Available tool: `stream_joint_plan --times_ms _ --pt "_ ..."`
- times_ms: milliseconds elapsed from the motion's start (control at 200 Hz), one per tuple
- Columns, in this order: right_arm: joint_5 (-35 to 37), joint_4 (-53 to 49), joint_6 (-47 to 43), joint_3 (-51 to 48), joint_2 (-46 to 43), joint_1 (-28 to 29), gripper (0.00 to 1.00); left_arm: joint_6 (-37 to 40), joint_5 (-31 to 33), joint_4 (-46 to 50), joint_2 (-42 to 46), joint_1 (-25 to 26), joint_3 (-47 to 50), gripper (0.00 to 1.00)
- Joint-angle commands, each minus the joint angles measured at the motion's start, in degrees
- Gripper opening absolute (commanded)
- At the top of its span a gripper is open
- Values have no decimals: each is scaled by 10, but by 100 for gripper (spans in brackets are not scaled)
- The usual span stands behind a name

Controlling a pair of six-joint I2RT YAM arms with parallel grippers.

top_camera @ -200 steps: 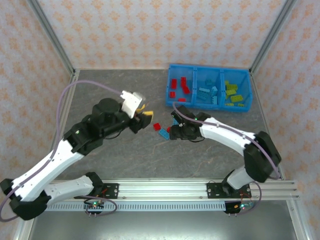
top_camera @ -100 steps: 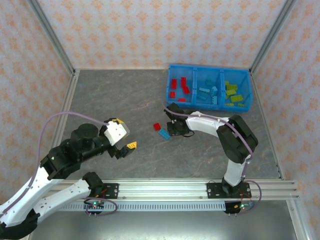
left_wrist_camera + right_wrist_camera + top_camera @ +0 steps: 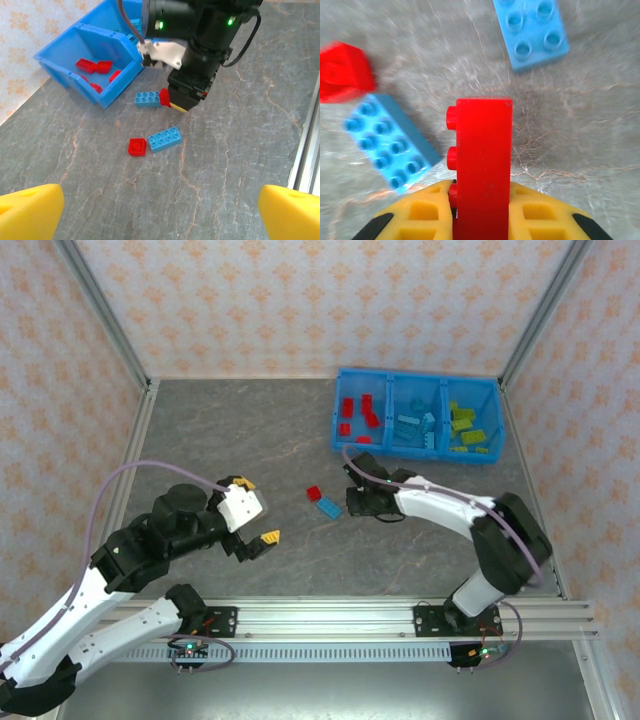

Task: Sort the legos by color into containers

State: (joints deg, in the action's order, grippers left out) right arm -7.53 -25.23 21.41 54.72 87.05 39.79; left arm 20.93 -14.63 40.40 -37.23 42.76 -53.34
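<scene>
We are seeing the right gripper (image 3: 358, 498) pinching a red lego (image 3: 482, 165), maybe just off the table (image 3: 230, 440), with the bin (image 3: 337, 410) at its one o'clock. The left gripper (image 3: 257, 510) is hanging wide apart.

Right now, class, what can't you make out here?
Right wrist view: lower end of the long red plastic brick, hidden between yellow fingers of the right gripper.
Right wrist view: small red brick, blurred, cut by the left edge.
Left wrist view: far compartments of the bright blue plastic bin, behind the right arm.
</scene>
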Motion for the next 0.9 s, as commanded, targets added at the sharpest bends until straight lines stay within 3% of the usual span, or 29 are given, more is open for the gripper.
stream_joint_plan --times_ms 0,170,390,485,581,676,791,896 --pt "32 34 14 -1 -73 -11 5 -5 -23 -38 3 2 6 100" --pt "75 78 3 57 -71 -63 2 -20 0 -67 -10 2 14 100" --pt "22 -5 -30 301 153 -150 6 -59 121 -59 -42 2 15 100" --pt "4 -30 -30 396 231 -173 15 -55 146 -43 -43 2 18 100" --pt "-7 -67 -41 486 282 -182 39 -49 156 -47 -30 1 35 100" --pt "-11 -121 -54 558 303 -184 46 -44 160 -54 -16 1 49 100" --pt "-23 -114 -54 524 248 -184 51 -43 173 -58 -16 1 50 100" --pt "-39 -71 -39 408 151 -180 53 -39 176 -53 -31 0 43 100"
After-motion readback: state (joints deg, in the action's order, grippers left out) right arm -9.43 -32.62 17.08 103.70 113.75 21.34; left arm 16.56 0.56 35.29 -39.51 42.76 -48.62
